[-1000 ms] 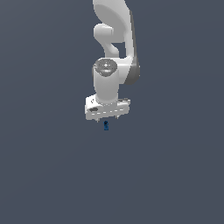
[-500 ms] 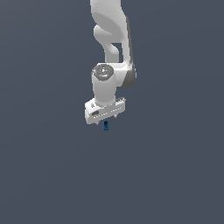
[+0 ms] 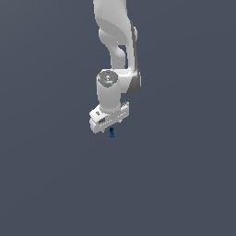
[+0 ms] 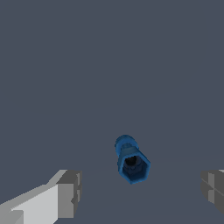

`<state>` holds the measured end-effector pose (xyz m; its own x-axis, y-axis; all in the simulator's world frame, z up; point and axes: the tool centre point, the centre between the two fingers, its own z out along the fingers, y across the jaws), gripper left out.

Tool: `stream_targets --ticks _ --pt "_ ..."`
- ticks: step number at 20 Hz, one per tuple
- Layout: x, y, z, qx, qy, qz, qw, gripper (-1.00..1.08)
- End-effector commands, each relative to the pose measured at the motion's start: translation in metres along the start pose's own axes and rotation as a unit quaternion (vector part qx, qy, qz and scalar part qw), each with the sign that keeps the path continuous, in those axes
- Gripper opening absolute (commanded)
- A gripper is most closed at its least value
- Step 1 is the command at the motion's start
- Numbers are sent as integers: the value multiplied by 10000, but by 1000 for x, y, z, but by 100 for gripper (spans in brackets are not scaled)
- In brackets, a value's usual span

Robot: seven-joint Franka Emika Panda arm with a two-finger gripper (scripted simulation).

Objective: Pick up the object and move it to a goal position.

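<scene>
The object (image 3: 111, 132) is a tiny dark-blue elongated piece lying on the grey floor just below the white hand in the exterior view. In the wrist view the object (image 4: 131, 161) shows a hexagonal end with a dark hole. My gripper (image 4: 140, 190) is open and hangs right above it. The grey fingertips (image 4: 68, 192) stand wide apart on either side and touch nothing. In the exterior view my gripper (image 3: 110, 128) is mostly hidden under the white hand, so its fingers are hard to make out there.
A flat, uniform dark-grey surface (image 3: 184, 184) lies all around. The white arm (image 3: 117, 41) rises above the hand toward the upper edge of the exterior view.
The hand has sunk a little closer to the object and shifted slightly toward the exterior view's left. The object has stayed where it was.
</scene>
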<state>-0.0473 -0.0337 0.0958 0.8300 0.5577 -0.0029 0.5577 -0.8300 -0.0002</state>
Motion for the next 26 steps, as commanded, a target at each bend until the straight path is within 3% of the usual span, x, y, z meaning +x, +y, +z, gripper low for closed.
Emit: stream_targets --ticks 1,9,24,25,26 --pt "-1 0 2 -1 10 -103 9999 100" --pt "-2 0 6 0 11 -134 9999 100" --pt "-2 0 53 0 14 -154 9999 100" --pt "-2 0 53 0 14 -154 9999 -100" --pt "-2 0 53 0 14 -154 9999 -100"
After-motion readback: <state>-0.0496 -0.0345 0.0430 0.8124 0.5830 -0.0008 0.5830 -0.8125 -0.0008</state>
